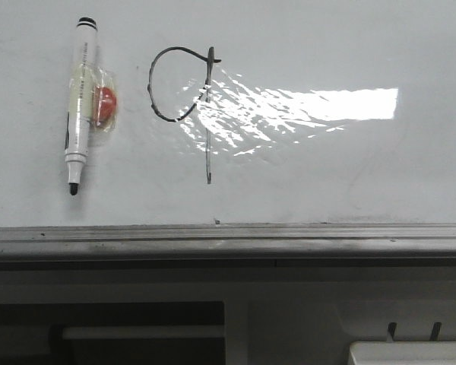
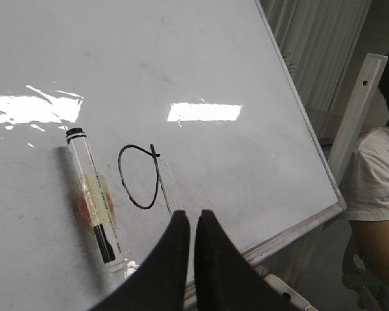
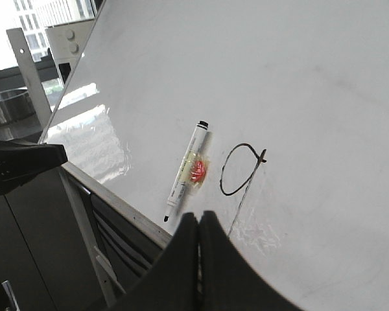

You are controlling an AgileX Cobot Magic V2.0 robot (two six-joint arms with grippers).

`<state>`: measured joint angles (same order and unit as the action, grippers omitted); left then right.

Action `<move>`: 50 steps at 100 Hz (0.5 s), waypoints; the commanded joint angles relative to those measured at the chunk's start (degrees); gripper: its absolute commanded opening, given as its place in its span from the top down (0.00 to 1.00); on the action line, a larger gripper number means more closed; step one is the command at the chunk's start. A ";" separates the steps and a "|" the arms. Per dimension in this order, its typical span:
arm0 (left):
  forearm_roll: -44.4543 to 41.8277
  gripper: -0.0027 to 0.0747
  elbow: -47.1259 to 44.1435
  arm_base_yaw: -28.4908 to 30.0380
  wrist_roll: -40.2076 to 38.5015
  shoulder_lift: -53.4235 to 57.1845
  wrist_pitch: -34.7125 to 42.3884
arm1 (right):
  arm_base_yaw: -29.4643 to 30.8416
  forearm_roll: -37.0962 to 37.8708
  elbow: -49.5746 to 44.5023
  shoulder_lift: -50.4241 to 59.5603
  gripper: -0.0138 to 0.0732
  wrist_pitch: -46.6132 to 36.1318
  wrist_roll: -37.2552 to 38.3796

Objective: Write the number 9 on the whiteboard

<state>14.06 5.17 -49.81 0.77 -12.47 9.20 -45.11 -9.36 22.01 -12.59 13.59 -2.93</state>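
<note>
The number 9 (image 1: pixel 184 99) is drawn in thin black line on the whiteboard (image 1: pixel 327 175), its loop left of a long stem that crosses a bright glare patch (image 1: pixel 304 106). Just left of it a marker (image 1: pixel 80 106), tip down and uncapped, is fixed to the board over a red magnet (image 1: pixel 105 105). A grey frame rail (image 1: pixel 228 239) runs below. The left end effector (image 2: pixel 190 223) has fingers slightly apart and the right end effector (image 3: pixel 199 223) has fingers pressed together, both holding nothing, clear of the board. A seated person (image 2: pixel 376 188) is beside the board.
</note>
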 commanded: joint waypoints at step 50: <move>-0.44 0.99 -3.28 -0.27 -0.04 7.76 3.38 | 0.00 -2.58 -9.09 13.17 0.92 -3.57 -0.49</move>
<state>13.84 0.24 -49.81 0.81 -4.25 8.31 -45.11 -11.60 11.73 0.66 14.04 -2.93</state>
